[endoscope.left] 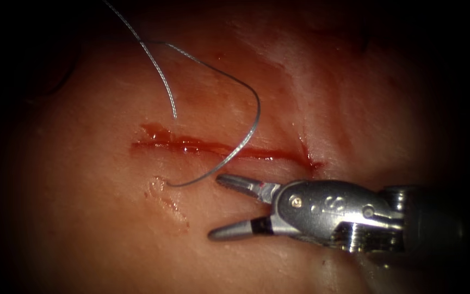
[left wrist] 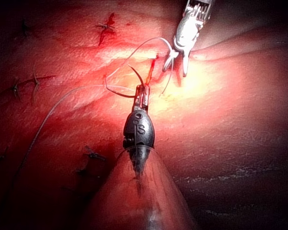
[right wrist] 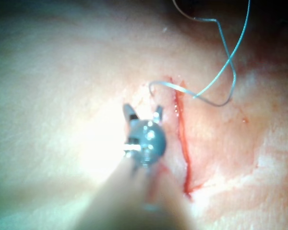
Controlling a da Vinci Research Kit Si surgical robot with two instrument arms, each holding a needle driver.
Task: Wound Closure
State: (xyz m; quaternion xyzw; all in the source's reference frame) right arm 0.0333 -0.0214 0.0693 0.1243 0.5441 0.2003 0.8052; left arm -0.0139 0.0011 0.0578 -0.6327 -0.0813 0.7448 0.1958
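Right tool (endoscope.left: 216, 207) sits on the near side of the cut (endoscope.left: 218, 148), toward its right end, jaws spread wide and holding nothing; the right wrist view confirms both tips apart and just beside the cut. The shaft runs off the endoscope's right edge. The thread (endoscope.left: 257, 109) comes in from the top left and crosses itself. One strand goes into the tissue just above the cut. The other arcs over the cut and meets the tissue (endoscope.left: 82, 218) just below the cut's left part. Whether it goes into the tissue there is hard to make out. Red fluid (endoscope.left: 159, 133) pools along the cut, thickest at its left end. In the left wrist view the left tool (left wrist: 141, 91) has its jaws pressed together on a dark curved sliver, the needle (left wrist: 134, 74). The grip looks to be partway along the needle, with thread leading off from its far left end, but the exact point along the curve is too small to tell. The needle's free part rises clear of the tissue, not buried. Old stitches (left wrist: 33, 84) show dimly at that view's dark margins.
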